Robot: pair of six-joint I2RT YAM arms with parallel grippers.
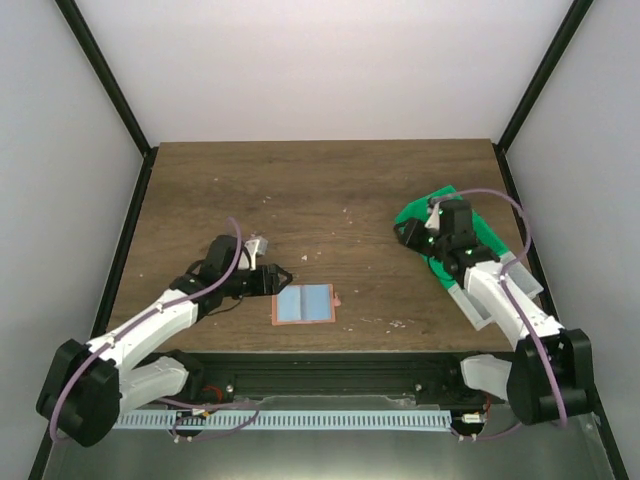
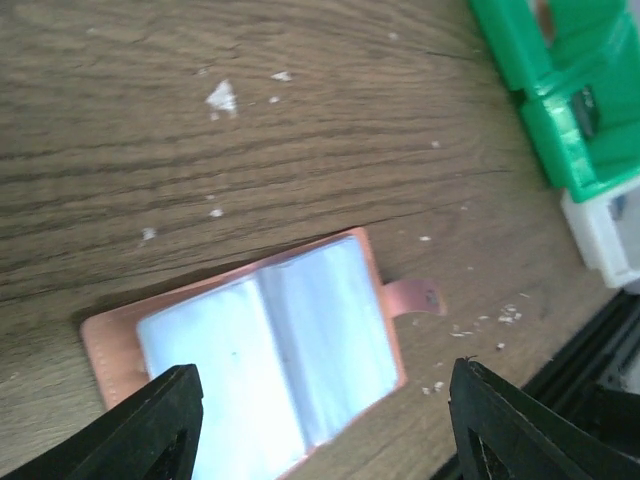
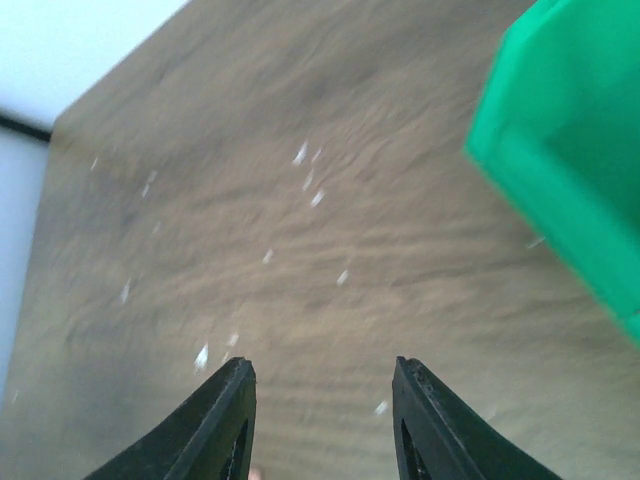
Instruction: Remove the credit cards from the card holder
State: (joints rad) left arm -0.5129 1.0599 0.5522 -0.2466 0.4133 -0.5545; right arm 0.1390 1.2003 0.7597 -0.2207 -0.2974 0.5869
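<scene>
The left gripper (image 2: 322, 375) is being held with its jaws spread wide and nothing between them, moving above the table at the far-left corner of the card holder (image 2: 270, 340). The holder is lying opened flat on the wooden table (image 2: 250, 130), with its light blue lining turned upward and its closing strap (image 2: 412, 297) sticking out to one side. That wide spread is judged to suit pinning the holder down or coming in over a sleeve edge, so that the thin wallet is not dragged along. The credit cards are not being shown clearly anywhere: the sleeves are looking pale and empty in the left wrist view, though a card lying flat inside cannot be ruled out. Further out, the right gripper (image 3: 322, 364) is being carried with its jaws parted and empty at the edge of the green compartment tray (image 1: 415, 213), well apart from the holder. The tray is judged the likely drop-off place. A dark item (image 2: 585, 105) is being seen in one tray compartment, but whether it is a card cannot be told
</scene>
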